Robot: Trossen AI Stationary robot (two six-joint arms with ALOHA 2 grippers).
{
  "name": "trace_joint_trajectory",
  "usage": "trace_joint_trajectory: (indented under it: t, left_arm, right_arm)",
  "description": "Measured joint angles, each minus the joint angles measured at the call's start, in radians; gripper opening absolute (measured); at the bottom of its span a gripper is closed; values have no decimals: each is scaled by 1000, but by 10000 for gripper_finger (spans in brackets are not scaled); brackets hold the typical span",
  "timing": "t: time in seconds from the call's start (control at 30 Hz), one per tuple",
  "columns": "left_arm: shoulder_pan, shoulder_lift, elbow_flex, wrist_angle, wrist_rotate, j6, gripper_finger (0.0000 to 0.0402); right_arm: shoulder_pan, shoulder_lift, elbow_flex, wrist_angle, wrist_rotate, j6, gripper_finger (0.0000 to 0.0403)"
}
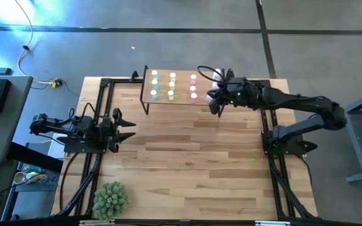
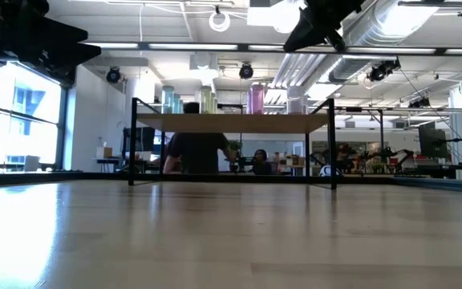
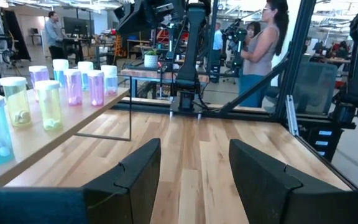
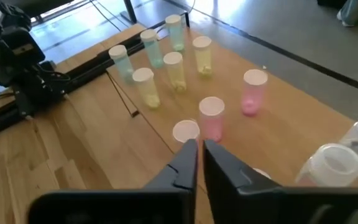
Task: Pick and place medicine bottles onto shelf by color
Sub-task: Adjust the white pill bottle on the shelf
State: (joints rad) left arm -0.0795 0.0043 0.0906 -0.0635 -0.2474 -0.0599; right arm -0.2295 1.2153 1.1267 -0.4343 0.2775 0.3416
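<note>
Right gripper (image 4: 200, 155) hovers above the shelf (image 1: 182, 100), fingers together, empty. Lift clear without clipping the pink bottles (image 4: 212, 117). Left gripper (image 3: 191, 171) waits, fingers apart.

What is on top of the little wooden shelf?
Medicine bottles stand upright on the shelf in rows: bluish-green, yellow and pink. The right tool hovers beside them, hiding that end of the shelf.
</note>
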Motion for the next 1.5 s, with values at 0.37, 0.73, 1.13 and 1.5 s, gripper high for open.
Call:
trace_joint_trajectory:
  t: [0.37,0.73,1.13,1.5]
  left_arm:
    - [0,0,0,2,-1,-16,179]
    - [0,0,0,2,-2,-17,179]
    - [0,0,0,1,-2,-17,179]
    - [0,0,0,1,-2,-18,179]
  right_arm:
    - [-6,125,0,10,16,104,3]
    - [-41,206,0,15,61,160,0]
    - [-41,203,0,-60,118,201,0]
    - [-36,167,0,-116,162,211,0]
